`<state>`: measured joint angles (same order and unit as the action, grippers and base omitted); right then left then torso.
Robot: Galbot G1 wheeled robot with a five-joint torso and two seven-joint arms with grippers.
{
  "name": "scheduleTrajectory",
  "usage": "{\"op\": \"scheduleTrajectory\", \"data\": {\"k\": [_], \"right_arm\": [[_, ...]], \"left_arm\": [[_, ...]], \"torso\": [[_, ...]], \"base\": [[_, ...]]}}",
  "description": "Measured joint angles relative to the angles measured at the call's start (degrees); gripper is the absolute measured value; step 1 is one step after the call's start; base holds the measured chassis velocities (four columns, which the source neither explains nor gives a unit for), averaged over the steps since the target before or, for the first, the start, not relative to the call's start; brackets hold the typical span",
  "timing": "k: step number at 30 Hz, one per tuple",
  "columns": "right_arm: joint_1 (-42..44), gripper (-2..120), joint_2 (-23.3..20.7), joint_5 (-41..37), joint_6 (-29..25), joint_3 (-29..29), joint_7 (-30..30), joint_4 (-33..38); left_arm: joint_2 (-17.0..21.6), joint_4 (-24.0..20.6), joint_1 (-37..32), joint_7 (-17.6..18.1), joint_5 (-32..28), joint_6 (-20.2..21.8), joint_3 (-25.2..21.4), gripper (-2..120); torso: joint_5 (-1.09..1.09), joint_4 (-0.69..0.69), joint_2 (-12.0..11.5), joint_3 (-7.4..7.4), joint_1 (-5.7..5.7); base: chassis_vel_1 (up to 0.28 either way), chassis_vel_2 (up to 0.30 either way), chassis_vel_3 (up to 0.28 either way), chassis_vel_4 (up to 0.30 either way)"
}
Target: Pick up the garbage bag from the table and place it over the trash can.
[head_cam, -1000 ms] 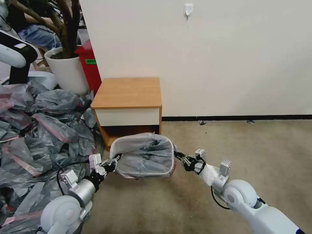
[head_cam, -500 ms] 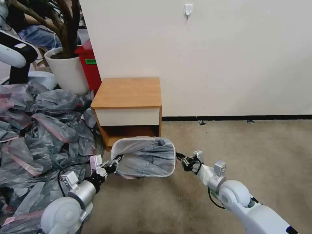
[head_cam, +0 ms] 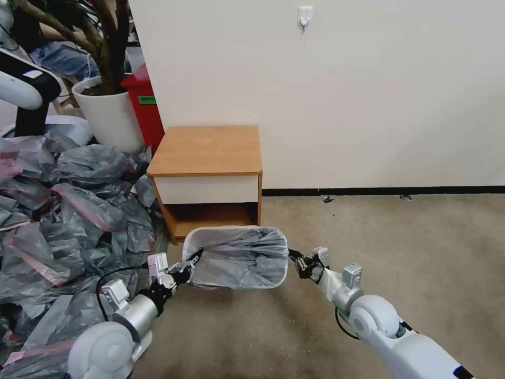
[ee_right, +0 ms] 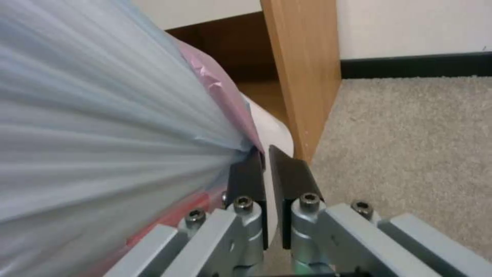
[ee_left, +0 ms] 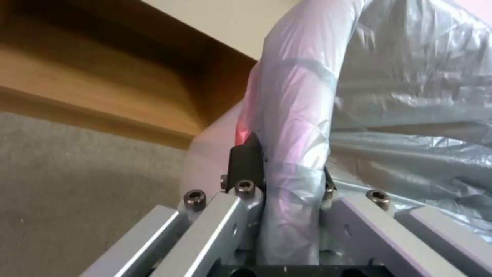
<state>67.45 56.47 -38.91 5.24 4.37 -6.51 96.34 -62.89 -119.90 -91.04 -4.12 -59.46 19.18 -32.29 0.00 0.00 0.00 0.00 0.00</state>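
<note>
The thin, translucent grey garbage bag (head_cam: 239, 258) with its pink-red band is stretched open over the small cream-beige plastic trash can (head_cam: 197, 239), which is held up off the beige carpet (head_cam: 400, 242) just in front of the light-brown wooden nightstand table (head_cam: 208, 150). From the head camera, the left gripper (head_cam: 192, 260) sits at the can's left end, the right gripper (head_cam: 292, 256) at its right end, the bag's mouth taut between them. The left wrist camera gets in close: the dark pads (ee_left: 247, 159) are clamped on the can's rim through the grey-pink film (ee_left: 292, 127), one inside the can and one outside, with the nightstand's open shelf just behind. The right wrist camera adds its own detail, with black fingers (ee_right: 295, 181) nearly together at the bag's pink edge (ee_right: 220, 88), the can's pale rim (ee_right: 271, 134) beside them, though whether film is actually clamped there cannot be told. Left of the nightstand lies a big heap of grey-and-pink bags (head_cam: 63, 210).
</note>
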Motion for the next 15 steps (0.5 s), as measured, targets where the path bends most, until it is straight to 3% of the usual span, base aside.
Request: {"op": "scheduleTrajectory", "data": {"k": [7, 15], "right_arm": [[0.5, 7, 0.1, 0.1, -1.5, 0.0, 1.1, 0.8], [2.6, 36, -0.5, 0.3, -2.7, 1.0, 3.9, 4.2]], "left_arm": [[-0.2, 0.1, 0.0, 0.0, 0.5, -0.2, 0.1, 4], [-0.4, 1.6, 0.8, 0.2, 0.8, -0.4, 0.0, 3]], "torso": [[0.0, 0.0, 0.0, 0.0, 0.0], [0.0, 0.0, 0.0, 0.0, 0.0]], "base": [[0.0, 0.0, 0.0, 0.0], [0.0, 0.0, 0.0, 0.0]]}}
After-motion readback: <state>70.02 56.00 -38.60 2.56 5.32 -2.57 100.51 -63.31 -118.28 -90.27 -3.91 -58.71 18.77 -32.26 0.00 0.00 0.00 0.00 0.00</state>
